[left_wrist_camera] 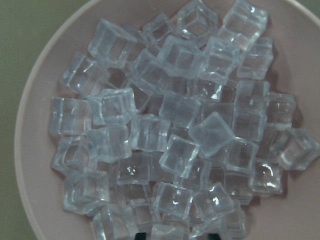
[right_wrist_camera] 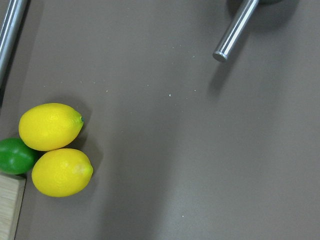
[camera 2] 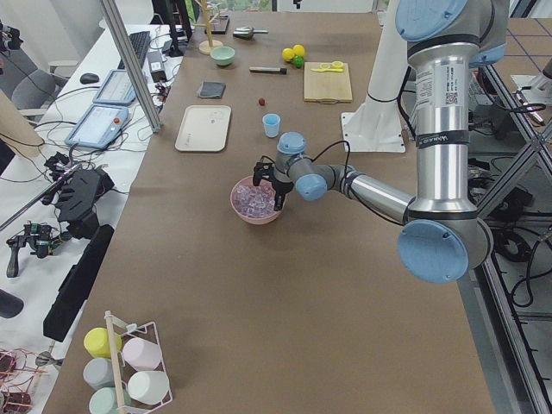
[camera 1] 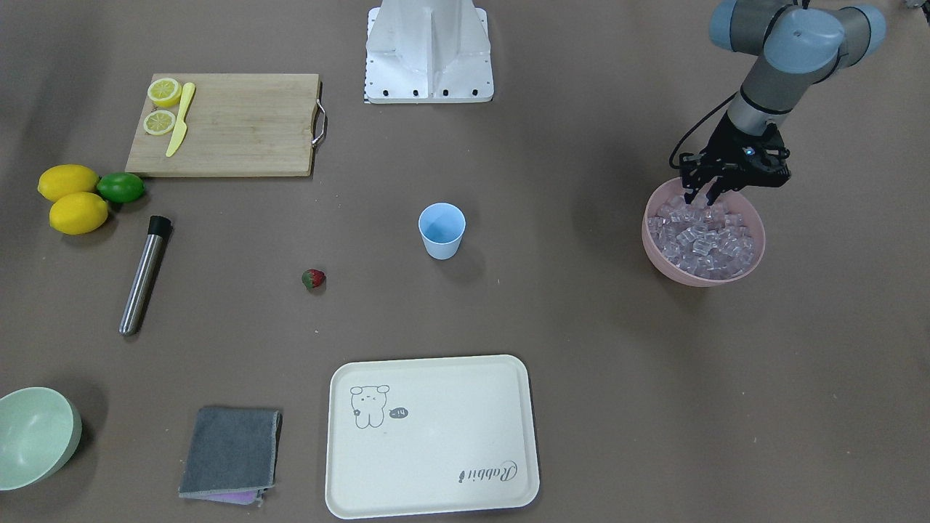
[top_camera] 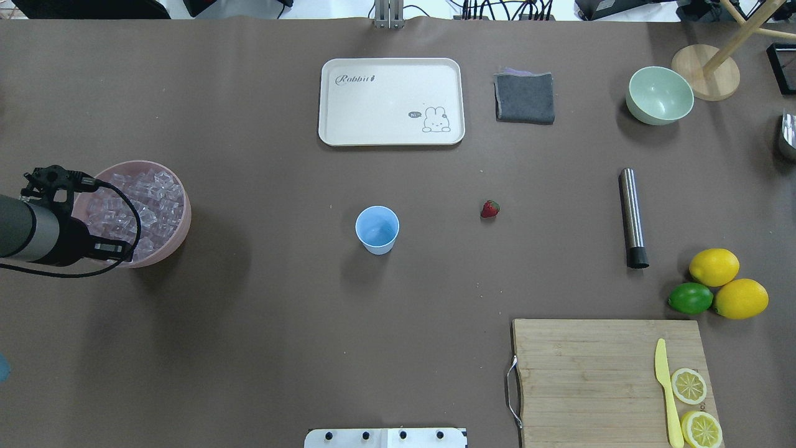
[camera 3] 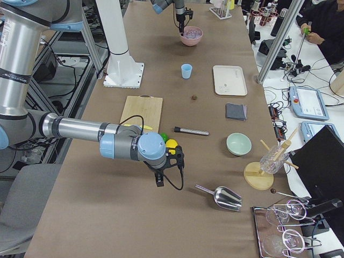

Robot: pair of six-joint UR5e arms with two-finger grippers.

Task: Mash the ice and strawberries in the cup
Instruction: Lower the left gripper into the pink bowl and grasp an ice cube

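Observation:
The ice (camera 1: 701,236) is a heap of several clear cubes that fills a pink bowl (camera 1: 683,276) at my left side; it fills the left wrist view (left_wrist_camera: 165,130). My left gripper (camera 1: 702,195) hangs just over the bowl's near rim, half open and closing, its tips at the cubes. The light blue cup (camera 1: 442,231) stands upright and empty at the table's middle. The red strawberry (camera 1: 313,279) lies on the table to the cup's right. My right gripper (camera 3: 160,180) shows only in the exterior right view, low near the lemons; it is wide open.
A steel muddler (camera 1: 144,274) lies to the right of the strawberry. A wooden board (camera 1: 232,127) holds lemon halves and a yellow knife. Two lemons and a lime (camera 1: 120,187) sit beside it. A cream tray (camera 1: 432,436), grey cloth (camera 1: 230,452) and pale green bowl (camera 1: 33,436) line the far edge.

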